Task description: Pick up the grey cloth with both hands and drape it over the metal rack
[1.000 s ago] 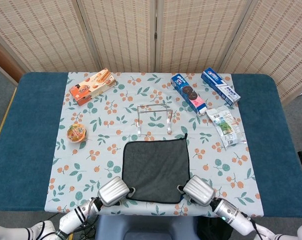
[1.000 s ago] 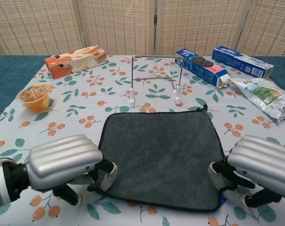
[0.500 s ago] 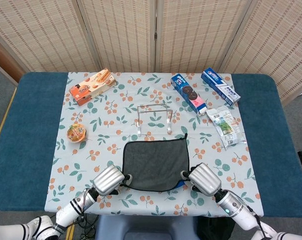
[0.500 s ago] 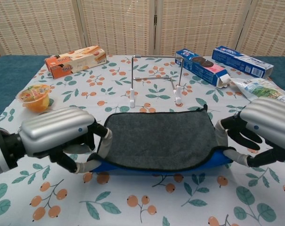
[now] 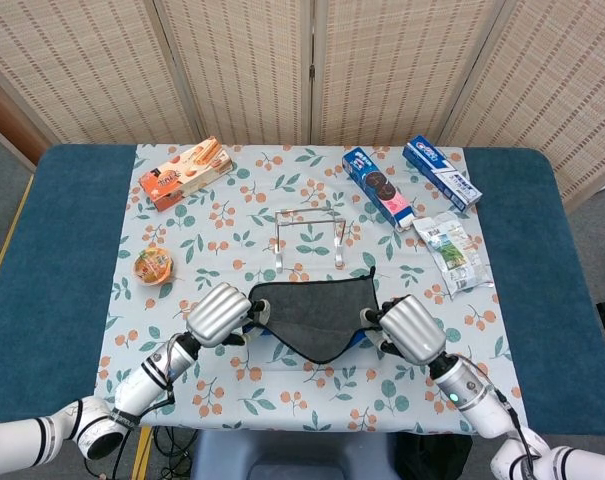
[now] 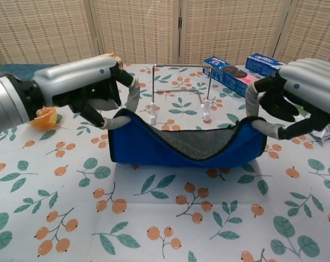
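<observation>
The grey cloth (image 5: 317,310) (image 6: 200,143), blue on its underside, hangs in the air between my two hands and sags in the middle. My left hand (image 5: 220,314) (image 6: 94,90) pinches its near-left corner. My right hand (image 5: 412,328) (image 6: 298,90) pinches its near-right corner. The cloth's far edge still lies on the tablecloth, just in front of the metal rack (image 5: 308,238) (image 6: 180,90). The rack stands upright on white feet, bare, beyond the cloth.
An orange biscuit box (image 5: 186,172) lies at the back left and a jelly cup (image 5: 153,265) at the left. A cookie box (image 5: 378,187), a toothpaste box (image 5: 441,172) and a foil packet (image 5: 450,250) lie at the back right. A folding screen stands behind the table.
Both hands have risen and moved forward with the cloth's near corners. The cloth's near edge has lifted off the table, showing its blue underside.
</observation>
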Tool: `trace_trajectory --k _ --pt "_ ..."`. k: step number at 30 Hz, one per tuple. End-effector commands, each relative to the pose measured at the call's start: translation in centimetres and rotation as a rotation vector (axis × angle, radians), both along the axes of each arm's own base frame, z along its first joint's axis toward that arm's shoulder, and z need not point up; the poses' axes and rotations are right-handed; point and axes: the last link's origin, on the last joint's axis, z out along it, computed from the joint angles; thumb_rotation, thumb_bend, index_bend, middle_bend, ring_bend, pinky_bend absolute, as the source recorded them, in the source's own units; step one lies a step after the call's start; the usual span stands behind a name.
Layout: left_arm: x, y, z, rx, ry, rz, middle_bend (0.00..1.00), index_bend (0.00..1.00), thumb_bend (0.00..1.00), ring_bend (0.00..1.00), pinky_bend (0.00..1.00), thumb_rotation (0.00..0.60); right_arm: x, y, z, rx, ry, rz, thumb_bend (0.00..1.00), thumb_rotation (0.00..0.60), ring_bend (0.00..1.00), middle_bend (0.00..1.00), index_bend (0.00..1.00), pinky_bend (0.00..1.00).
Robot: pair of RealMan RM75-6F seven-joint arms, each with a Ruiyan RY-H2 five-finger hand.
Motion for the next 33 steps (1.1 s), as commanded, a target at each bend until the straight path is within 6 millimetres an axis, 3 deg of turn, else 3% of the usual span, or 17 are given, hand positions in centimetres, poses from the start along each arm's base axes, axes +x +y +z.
trace_trajectory --k 1,14,33 --pt "1.4 1.1 0.7 0.003 -0.011 0.000 1.00 0.59 0.40 0.98 1.00 0.600 0.8 -1.2 1.1 -0.027 -0.014 -0.004 0.50 0.600 0.78 0.85 0.64 0.88" --pt "5.4 5.5 2.0 -0.016 -0.080 0.102 1.00 0.60 0.40 0.98 1.00 0.600 1.2 -5.0 4.9 -0.129 -0.021 -0.090 0.50 0.600 0.78 0.85 0.64 0.88" --pt "8.4 11.6 1.6 0.067 -0.050 0.223 1.00 0.60 0.40 0.98 1.00 0.600 2.0 -9.9 6.5 -0.201 -0.004 -0.189 0.50 0.600 0.78 0.85 0.64 0.88"
